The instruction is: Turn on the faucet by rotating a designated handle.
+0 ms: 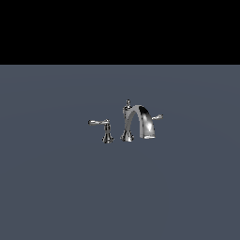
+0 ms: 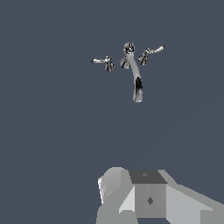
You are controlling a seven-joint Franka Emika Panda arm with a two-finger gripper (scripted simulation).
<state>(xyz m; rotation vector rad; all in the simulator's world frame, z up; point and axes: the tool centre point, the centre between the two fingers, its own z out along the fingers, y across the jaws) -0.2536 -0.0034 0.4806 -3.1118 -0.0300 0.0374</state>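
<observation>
The small shiny chrome faucet [image 1: 136, 121] with its tall arched spout stands mid-floor on the plain grey-blue ground [image 1: 56, 187]. The designated long slender chrome lever handle [image 1: 156, 116] sits just behind the spout. The grey gripper [image 2: 148, 197] hangs well apart; whether its jaws are parted cannot be told. Approach past the spout, then push the lever tip sideways. No writing shows
</observation>
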